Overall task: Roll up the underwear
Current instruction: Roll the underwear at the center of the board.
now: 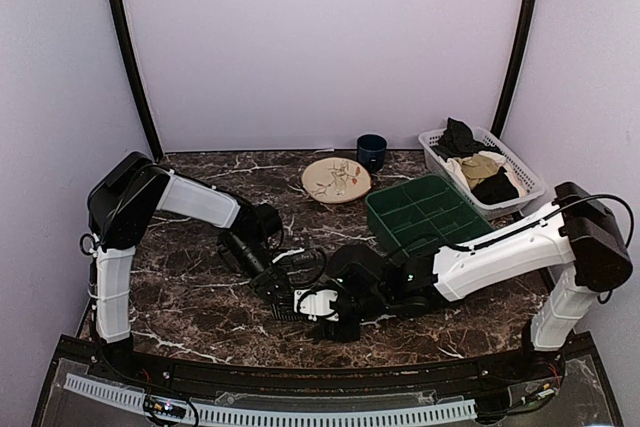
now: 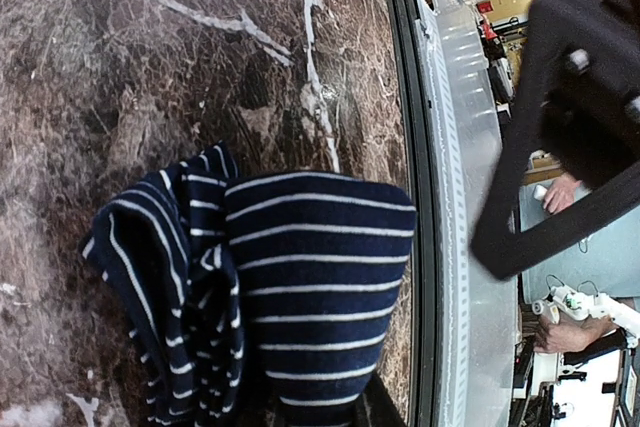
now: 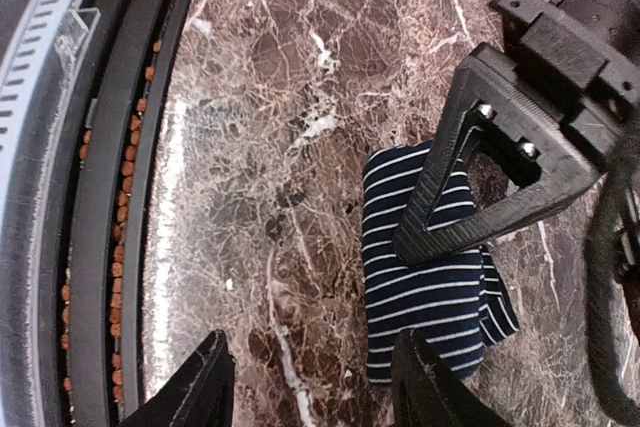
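Lying on the desk (image 3: 290, 147) about one o'clock from the half-open, empty right fingers (image 3: 205, 387), the underwear (image 3: 430, 287) touches the left fingers (image 3: 440, 162), closure unclear.

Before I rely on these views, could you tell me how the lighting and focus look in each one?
Left wrist view: the underwear is sharp, its stripes crisp, while the room beyond the table is washed out. Right wrist view: glare runs along the table near its rim. Top external view: even light, no strong glare, all in focus.
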Robot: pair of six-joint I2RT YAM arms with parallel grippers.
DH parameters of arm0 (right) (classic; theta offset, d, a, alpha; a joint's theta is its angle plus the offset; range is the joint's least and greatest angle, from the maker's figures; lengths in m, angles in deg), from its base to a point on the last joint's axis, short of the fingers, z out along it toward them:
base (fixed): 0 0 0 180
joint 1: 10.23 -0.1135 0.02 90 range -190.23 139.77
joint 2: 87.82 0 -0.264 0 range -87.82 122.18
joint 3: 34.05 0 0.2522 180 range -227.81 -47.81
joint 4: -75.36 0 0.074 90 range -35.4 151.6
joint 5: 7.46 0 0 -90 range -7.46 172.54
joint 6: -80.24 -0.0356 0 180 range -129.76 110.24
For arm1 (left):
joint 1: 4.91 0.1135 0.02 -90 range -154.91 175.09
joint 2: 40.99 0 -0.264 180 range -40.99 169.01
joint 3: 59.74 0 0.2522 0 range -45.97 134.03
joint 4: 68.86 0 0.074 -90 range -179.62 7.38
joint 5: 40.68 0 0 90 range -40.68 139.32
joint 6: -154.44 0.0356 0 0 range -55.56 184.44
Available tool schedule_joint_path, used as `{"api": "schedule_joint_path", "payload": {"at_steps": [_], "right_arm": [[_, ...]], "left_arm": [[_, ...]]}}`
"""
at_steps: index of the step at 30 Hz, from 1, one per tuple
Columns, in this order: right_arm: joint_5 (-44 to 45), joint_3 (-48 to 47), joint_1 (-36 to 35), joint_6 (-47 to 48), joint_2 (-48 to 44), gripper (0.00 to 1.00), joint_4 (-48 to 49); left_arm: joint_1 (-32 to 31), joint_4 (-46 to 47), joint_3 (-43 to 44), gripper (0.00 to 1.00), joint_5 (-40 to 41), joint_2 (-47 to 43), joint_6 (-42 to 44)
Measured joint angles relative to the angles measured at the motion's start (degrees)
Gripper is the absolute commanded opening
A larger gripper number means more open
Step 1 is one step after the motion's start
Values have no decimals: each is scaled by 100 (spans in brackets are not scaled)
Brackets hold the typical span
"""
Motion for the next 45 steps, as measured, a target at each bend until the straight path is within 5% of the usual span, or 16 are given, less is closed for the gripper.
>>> {"api": "schedule_joint_path", "payload": {"at_steps": [11, 17, 25, 32, 39, 45], "right_arm": [[846, -361, -48, 380, 678, 65, 236], [1126, -448, -44, 522, 804, 62, 205], [1272, -660, 70, 560, 1193, 28, 254], [1078, -662, 177, 435, 1180, 1, 212], [391, -656, 428, 70, 1161, 0, 186], [-673, -717, 876, -503, 1156, 0, -26]], "left_arm": [[4, -4, 0, 7, -20, 11, -2], [7, -7, 0, 8, -22, 13, -4], [13, -17, 9, 18, -33, 33, -57], [15, 17, 9, 37, 35, -7, -114], [247, 525, -446, 52, 577, -730, -387], [918, 1954, -1648, 54, 1578, -2778, -772]]}}
